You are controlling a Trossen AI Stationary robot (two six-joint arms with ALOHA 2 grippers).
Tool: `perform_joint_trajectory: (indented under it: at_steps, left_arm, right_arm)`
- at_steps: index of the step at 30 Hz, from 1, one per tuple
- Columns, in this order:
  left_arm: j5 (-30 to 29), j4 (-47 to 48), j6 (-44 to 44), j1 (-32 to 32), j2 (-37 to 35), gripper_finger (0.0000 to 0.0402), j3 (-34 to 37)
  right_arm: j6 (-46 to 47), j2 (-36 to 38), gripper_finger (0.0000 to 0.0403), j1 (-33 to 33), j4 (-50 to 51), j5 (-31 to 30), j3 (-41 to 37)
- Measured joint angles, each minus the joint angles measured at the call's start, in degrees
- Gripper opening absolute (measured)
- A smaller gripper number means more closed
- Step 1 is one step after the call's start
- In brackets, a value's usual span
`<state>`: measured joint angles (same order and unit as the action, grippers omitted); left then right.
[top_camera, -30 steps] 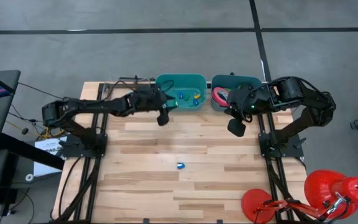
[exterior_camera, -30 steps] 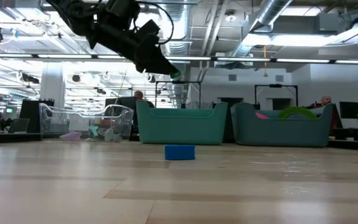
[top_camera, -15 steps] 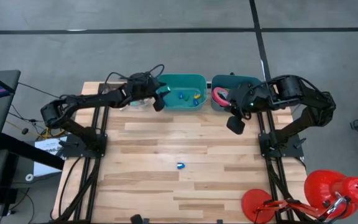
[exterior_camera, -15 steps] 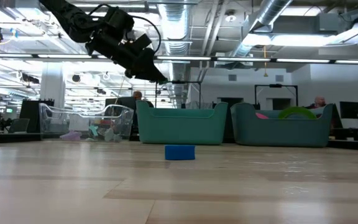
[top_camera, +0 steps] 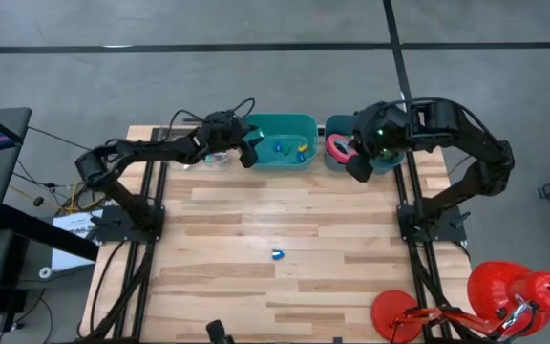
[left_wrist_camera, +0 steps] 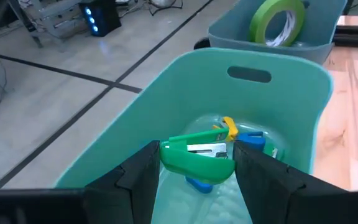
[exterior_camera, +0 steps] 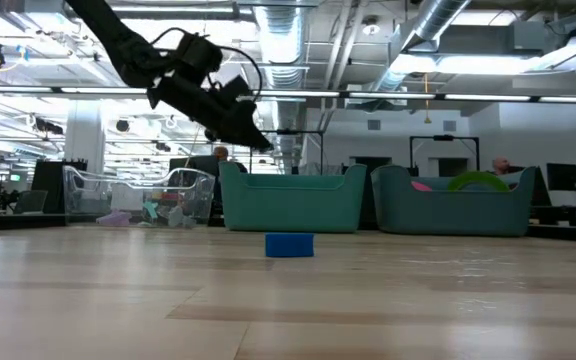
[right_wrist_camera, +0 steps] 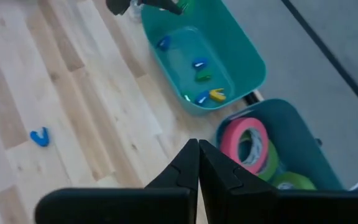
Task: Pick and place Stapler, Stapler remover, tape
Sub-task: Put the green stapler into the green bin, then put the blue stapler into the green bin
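My left gripper (top_camera: 250, 155) (left_wrist_camera: 197, 163) hangs over the left end of the teal bin (top_camera: 277, 118), shut on a green staple remover (left_wrist_camera: 197, 157) with a silver inner part. Small blue and yellow pieces (left_wrist_camera: 241, 138) lie on that bin's floor. My right gripper (top_camera: 356, 170) (right_wrist_camera: 198, 149) is shut on nothing, in the air at the near side of the grey-blue bin (top_camera: 391, 124). That bin holds the pink tape roll (right_wrist_camera: 248, 140) and green rolls (right_wrist_camera: 288, 180). A small blue piece (top_camera: 277, 254) lies on the table. My left gripper pinches the green staple remover between its two fingers (left_wrist_camera: 143, 177), one on each end of the green body (left_wrist_camera: 174, 155). The fingers come from the table's left, slanting down. The remover is lifted clear and lies about level above the inside of the teal bin.
The two bins stand side by side at the table's far edge. The wooden table (top_camera: 218, 229) is bare but for the blue piece (exterior_camera: 289, 244). Red lamp-like objects (top_camera: 518, 291) sit off the near right corner. A clear container (top_camera: 213, 159) lies left of the teal bin.
My left gripper, keeping the green remover, has drawn back from the teal bin's near side toward the far edge and left, then sunk a little at the bin's left end. My right gripper has moved toward the far edge, up to the grey-blue bin.
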<state>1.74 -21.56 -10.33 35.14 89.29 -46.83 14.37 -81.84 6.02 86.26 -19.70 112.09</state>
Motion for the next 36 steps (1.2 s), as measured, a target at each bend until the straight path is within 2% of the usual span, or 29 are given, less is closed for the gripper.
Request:
perform_joint_trajectory:
  at_steps: [9,20,23,30,36]
  left_arm:
    - [0.0,-3.1,0.3,-0.4,7.0,0.0185,0.0]
    - [0.0,-3.1,2.3,-0.3,7.6,0.0189,0.0]
    - [0.0,-3.1,2.3,-0.3,7.6,0.0215,0.0]
    - [0.0,-2.9,6.2,-0.5,7.0,0.0309,0.0]
    - [0.0,-2.9,6.2,-1.9,3.1,0.0335,0.0]
  right_arm:
    - [-5.8,0.0,0.0,3.8,0.0,0.3,0.0]
    - [-5.5,0.0,0.0,4.3,-0.1,0.3,0.0]
    - [-4.8,0.0,0.0,4.3,-0.1,1.1,0.0]
    - [-4.8,0.0,0.0,4.1,-0.2,2.8,0.0]
    - [-4.7,0.0,0.0,4.2,-0.2,3.0,0.0]
